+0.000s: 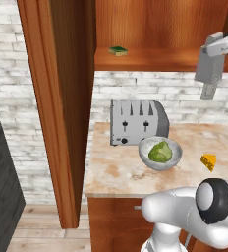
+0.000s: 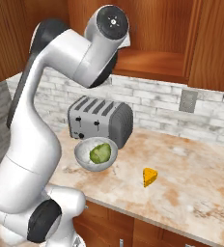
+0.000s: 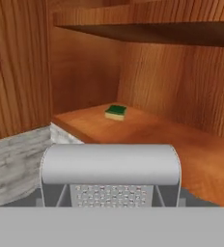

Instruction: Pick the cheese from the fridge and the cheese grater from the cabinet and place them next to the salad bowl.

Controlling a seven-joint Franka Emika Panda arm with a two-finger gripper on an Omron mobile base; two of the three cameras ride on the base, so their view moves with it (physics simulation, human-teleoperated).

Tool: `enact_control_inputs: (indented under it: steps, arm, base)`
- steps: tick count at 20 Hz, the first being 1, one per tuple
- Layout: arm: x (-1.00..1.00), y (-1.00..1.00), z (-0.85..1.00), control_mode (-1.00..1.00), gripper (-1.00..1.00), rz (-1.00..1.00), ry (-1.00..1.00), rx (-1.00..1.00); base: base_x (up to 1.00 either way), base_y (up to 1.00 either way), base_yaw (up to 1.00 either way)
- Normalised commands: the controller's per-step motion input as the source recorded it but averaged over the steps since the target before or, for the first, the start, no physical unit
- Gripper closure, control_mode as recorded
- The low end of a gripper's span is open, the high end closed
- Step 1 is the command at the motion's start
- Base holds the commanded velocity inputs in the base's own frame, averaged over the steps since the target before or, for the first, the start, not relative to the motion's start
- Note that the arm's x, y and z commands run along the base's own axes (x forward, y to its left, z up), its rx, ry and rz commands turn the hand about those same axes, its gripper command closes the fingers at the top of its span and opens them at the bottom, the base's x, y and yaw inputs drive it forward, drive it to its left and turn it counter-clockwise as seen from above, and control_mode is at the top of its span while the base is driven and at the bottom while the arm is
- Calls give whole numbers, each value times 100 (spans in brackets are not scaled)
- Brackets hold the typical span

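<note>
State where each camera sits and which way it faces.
Left base view: behind the arm, left side, facing the open cabinet, toaster, salad bowl and cheese; arm lower right, tool gripping the cheese grater top right.
Right base view: behind the arm, right side, looking down at the counter; arm rises at left.
Hand view: looks over the cheese grater into the cabinet at the sponge.
Both base views share toaster, salad bowl, cheese.
</note>
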Motion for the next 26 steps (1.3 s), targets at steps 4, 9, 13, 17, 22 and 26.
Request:
enact_control_inputs:
  steps: [4,9,13,17,22,26]
  arm:
    - [-99,25,-38,-100,100,37,0,2]
    - [-99,21,-69,-100,100,31,-6,5]
    - [-52,22,-62,-100,100,15,-19,2]
    - [0,3,-38,-100,100,5,-13,0]
    - [-10,-25,-34,-100,100,3,0,0]
    - [-17,-37,-43,-100,100,3,3,0]
  base:
    - [0,0,0]
    - [0,0,0]
    - [0,0,0]
    - [0,0,0]
    - [0,0,0]
    - [0,0,0]
